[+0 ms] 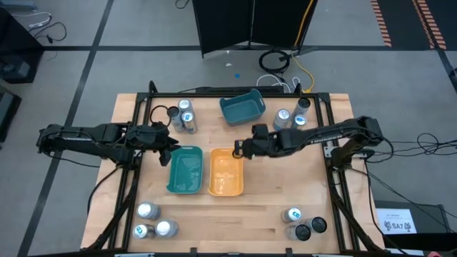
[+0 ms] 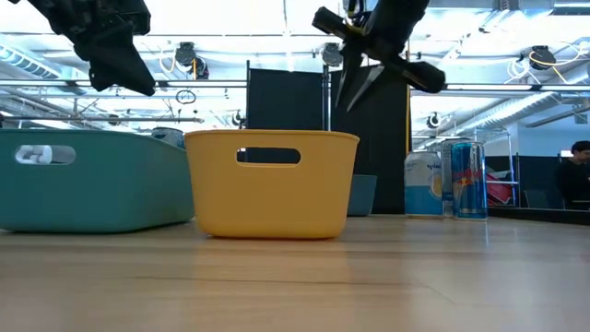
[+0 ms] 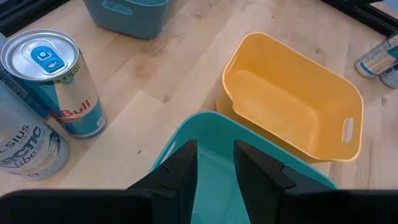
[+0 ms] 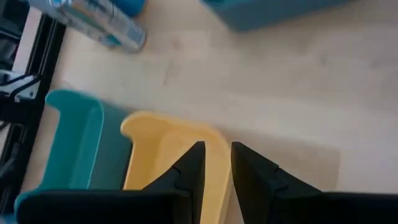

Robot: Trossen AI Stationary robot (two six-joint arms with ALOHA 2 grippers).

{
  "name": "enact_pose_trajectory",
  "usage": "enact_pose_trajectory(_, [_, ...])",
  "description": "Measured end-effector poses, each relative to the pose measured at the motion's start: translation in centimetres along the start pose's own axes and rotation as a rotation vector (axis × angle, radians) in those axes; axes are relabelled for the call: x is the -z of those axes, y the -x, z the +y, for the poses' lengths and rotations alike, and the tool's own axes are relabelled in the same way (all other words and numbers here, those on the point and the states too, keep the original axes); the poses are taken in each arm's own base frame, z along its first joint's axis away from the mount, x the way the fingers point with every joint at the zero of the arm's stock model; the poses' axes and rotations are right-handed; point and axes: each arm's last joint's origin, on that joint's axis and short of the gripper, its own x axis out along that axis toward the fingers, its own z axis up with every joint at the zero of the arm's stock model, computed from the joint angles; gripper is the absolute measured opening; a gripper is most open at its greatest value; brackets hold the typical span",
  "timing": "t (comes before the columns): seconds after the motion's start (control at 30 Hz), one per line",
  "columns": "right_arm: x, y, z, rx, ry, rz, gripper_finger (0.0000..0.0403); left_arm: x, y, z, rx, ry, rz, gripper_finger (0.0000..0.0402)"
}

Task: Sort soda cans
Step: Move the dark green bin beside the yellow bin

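Lab: framed test table point(image 1: 285, 214), ceiling trusses point(image 2: 516, 92).

Bright, even overhead light with soft shadows; ceiling lamps point(image 2: 189, 55) glare, and the right wrist view is motion-blurred.

The high view looks straight down on the whole table point(image 1: 271, 207). The low view sits at tabletop height, close to the orange tray point(image 2: 272, 183). Both wrist views look down steeply from just above, sharing that orange tray and the teal tray point(image 3: 205, 134).
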Motion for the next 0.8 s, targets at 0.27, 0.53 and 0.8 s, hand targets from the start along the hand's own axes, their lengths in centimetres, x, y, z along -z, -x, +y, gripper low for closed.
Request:
enact_pose_trajectory(0.27, [-4.7, -1.5, -0.6, -0.016, 0.131, 0.021, 0.0091, 0.0, 0.0, 0.0, 0.0, 0.0, -0.001, 0.0115])
enact_pose_trajectory(0.53, [-8.8, -2.9, -2.0, -0.043, 0.324, 0.09, 0.0172, 0.0, 0.0, 0.0, 0.0, 0.0, 0.0, 0.0115])
enact_pose_trajectory(0.8, [-12.9, -3.8, -3.3, -0.137, 0.561, 0.077, 0.0246, 0.0, 0.0, 0.0, 0.0, -0.001, 0.0, 0.0115])
